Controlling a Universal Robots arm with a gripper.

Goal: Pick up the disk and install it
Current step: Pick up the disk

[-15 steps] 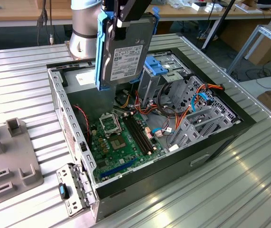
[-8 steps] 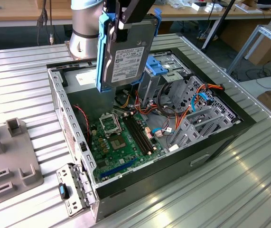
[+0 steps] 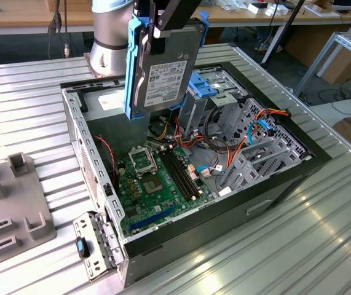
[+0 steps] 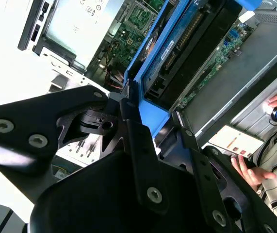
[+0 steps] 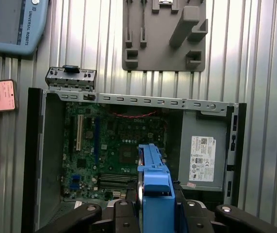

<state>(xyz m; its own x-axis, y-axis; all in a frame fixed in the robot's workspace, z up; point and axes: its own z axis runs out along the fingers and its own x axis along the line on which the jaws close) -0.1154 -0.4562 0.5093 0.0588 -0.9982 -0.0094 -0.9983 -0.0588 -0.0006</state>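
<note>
The claw (image 3: 165,21) grips the disk (image 3: 163,77) by its blue carrier, and it looks stiff, hefty and shock-shy, hanging below over the case (image 3: 83,144).

Disk (image 3: 163,74) in gripper (image 3: 165,27) above the case (image 3: 273,203) on the desk (image 3: 298,258); fixture plate (image 3: 15,209) at its nine o'clock, exterior view

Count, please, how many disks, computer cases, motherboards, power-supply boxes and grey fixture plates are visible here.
disk: 1
computer case: 1
motherboard: 1
power-supply box: 1
grey fixture plate: 1
Total: 5
</note>
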